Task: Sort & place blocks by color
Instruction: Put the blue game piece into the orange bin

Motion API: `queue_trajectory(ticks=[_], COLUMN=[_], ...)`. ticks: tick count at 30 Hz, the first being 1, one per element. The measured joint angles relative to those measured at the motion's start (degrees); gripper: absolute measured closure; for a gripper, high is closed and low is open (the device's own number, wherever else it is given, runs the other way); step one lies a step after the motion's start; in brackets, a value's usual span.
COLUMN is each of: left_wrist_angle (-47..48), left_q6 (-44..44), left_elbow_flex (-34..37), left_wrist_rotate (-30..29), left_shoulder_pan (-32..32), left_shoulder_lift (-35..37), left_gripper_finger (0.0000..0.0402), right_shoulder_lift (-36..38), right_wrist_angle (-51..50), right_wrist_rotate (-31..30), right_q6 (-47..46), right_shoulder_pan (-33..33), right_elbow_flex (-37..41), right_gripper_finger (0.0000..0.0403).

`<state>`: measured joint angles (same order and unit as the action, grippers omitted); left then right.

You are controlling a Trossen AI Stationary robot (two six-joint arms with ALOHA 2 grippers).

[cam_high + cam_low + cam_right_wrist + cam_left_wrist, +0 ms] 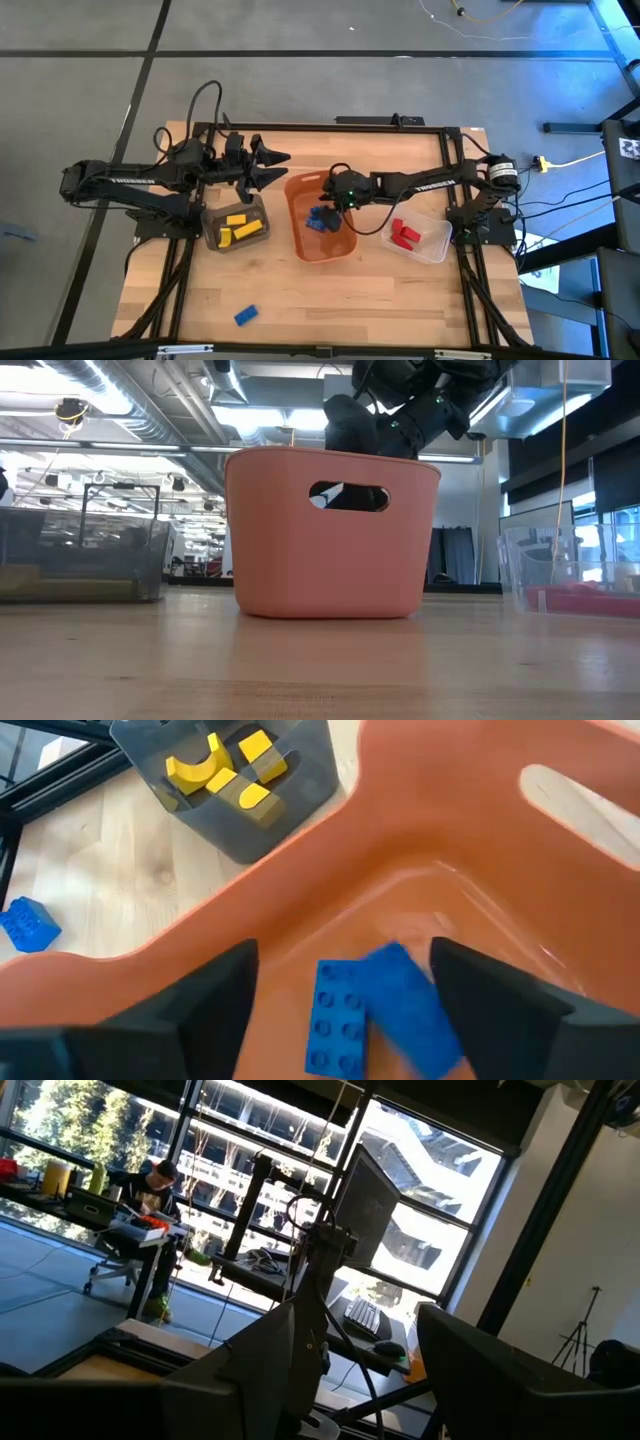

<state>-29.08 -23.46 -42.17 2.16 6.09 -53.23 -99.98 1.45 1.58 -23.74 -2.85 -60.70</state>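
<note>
Two blue blocks (335, 1015) lie in the orange tub (322, 245); one of them (410, 1010) looks blurred. My right gripper (345, 1005) is open just above them, over the tub's far part (328, 195), and touches neither. Yellow blocks (240, 228) lie in the dark bin (215, 215), and red blocks (404, 235) in the clear bin (435, 240). One blue block (245, 315) lies loose on the table near its front edge and also shows in the right wrist view (28, 925). My left gripper (275, 166) is open and empty, held high past the dark bin's far edge, pointing toward the table's right.
The three containers stand in a row across the table's middle: the dark bin on the left, the orange tub (330, 540) in the middle, the clear bin (570, 575) on the right. Bare wood lies in front of them. A person sits at a desk (150, 1195) in the room beyond.
</note>
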Motion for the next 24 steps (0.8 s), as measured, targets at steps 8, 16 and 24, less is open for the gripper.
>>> queue_trajectory(ticks=[8, 16, 24], left_wrist_angle=[0.1, 0.8, 4.9], left_q6=[0.0, 0.0, 0.1], left_elbow_flex=[0.0, 0.0, 0.0], left_wrist_rotate=[0.1, 0.1, 0.1], left_shoulder_pan=[0.0, 0.0, 0.0], left_shoulder_lift=[0.0, 0.0, 0.0], left_gripper_finger=[0.0196, 0.0196, 0.0196], right_shoulder_lift=[6.3, 22.5, 34.4], right_wrist_angle=[-6.4, -20.1, 6.0], right_wrist_rotate=[4.2, 2.6, 3.5], right_q6=[4.7, 9.0, 2.7], right_shoulder_pan=[-0.2, -0.2, -0.2], right_elbow_flex=[-3.6, -3.2, 7.8], right_gripper_finger=[0.0083, 0.0084, 0.0096])
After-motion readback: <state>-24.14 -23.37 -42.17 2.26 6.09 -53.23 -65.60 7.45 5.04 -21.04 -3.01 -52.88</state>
